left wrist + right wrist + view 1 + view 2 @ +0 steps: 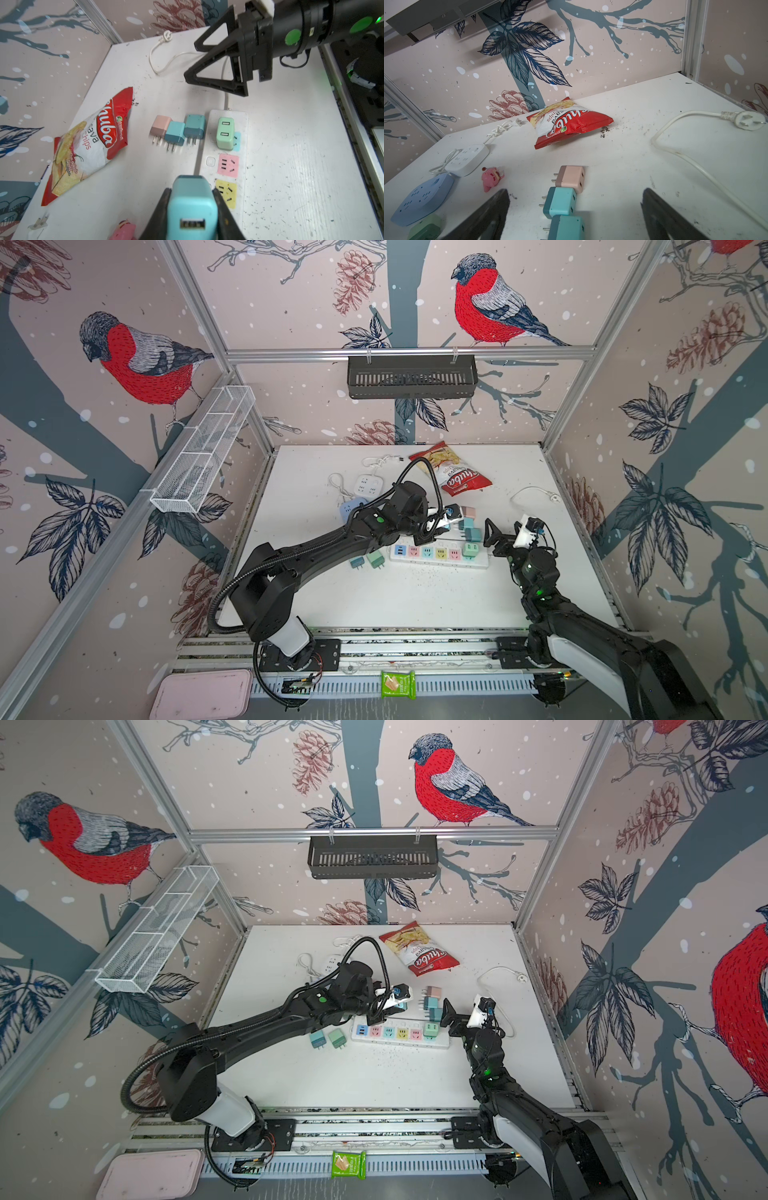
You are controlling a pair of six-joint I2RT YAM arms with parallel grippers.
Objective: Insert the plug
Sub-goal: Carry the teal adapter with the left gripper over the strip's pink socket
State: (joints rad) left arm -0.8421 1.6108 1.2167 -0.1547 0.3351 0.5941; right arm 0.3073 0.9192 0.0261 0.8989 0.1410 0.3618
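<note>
Left gripper point(191, 192) is clamped tight on a light blue plug point(192, 209). Its two black fingers point(160, 212) press the plug's sides, and the USB port faces back toward the wrist camera. The prongs are hidden under the body.

The held plug hangs at the edge of the white power strip point(243, 124), just beside the yellow socket point(226, 193). Whether it touches the strip I cannot tell. Ahead of this gripper along the strip comes a pink socket point(228, 165), then a mint green plug point(225, 133) seated upright in the socket nearest the cord.

Ahead and off to the strip's side, three loose plugs lie on the surface point(291, 166) in a close row: a pink plug point(160, 126), a second blue plug point(174, 133) and a dark teal plug point(194, 128). Their prongs point back toward the gripper. Farther out on that side lies a red chip bag point(93, 143).

Right gripper point(191, 60) hovers beyond the strip's cord end. Its jaws are spread wide and empty, its tips point toward the chip bag's side, and the white cord point(166, 60) runs beneath it.
</note>
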